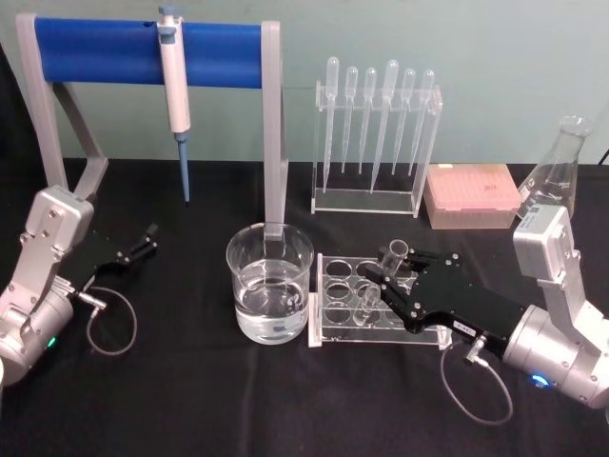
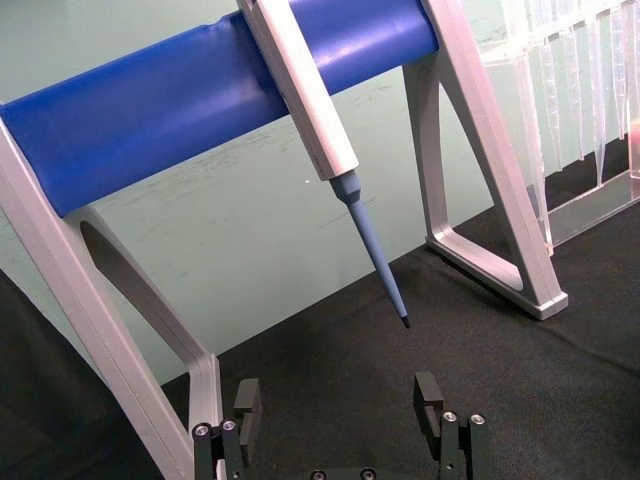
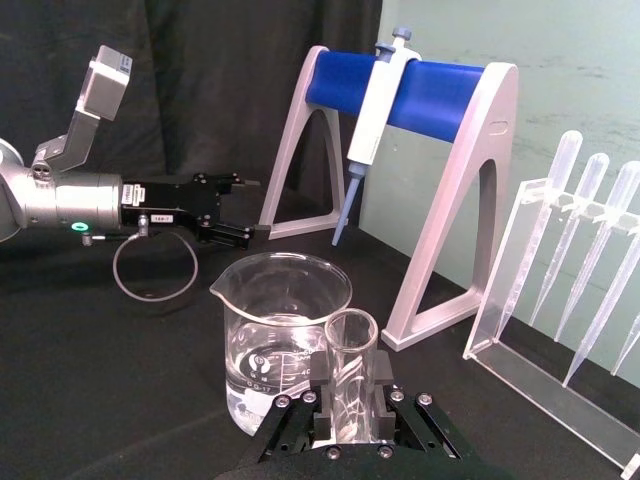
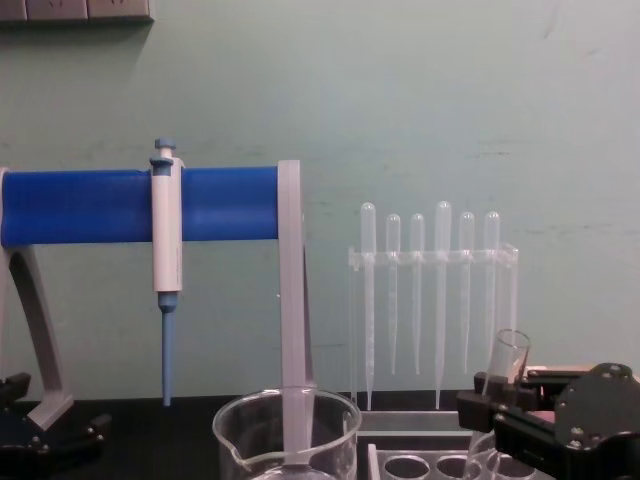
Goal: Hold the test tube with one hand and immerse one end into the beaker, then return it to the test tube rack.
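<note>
The test tube [image 1: 393, 254] is a clear glass cylinder leaning over the clear tube rack [image 1: 333, 328], its lower end in a rack hole. My right gripper [image 1: 404, 273] is shut on the test tube just right of the beaker [image 1: 269, 286], which holds clear liquid. In the right wrist view the tube [image 3: 350, 345] sits clamped between the black fingers [image 3: 320, 385], with the beaker [image 3: 275, 335] just beyond. The chest view shows the tube's mouth [image 4: 508, 352] above the right gripper [image 4: 500, 415]. My left gripper [image 1: 145, 240] rests open at the far left, apart from the beaker.
A grey stand with a blue bar [image 1: 105, 52] carries a blue-and-white pipette [image 1: 174, 90] behind the beaker. A clear holder of plastic pipettes [image 1: 376, 143], a pink box [image 1: 471, 195] and a conical flask [image 1: 557, 171] stand at the back right.
</note>
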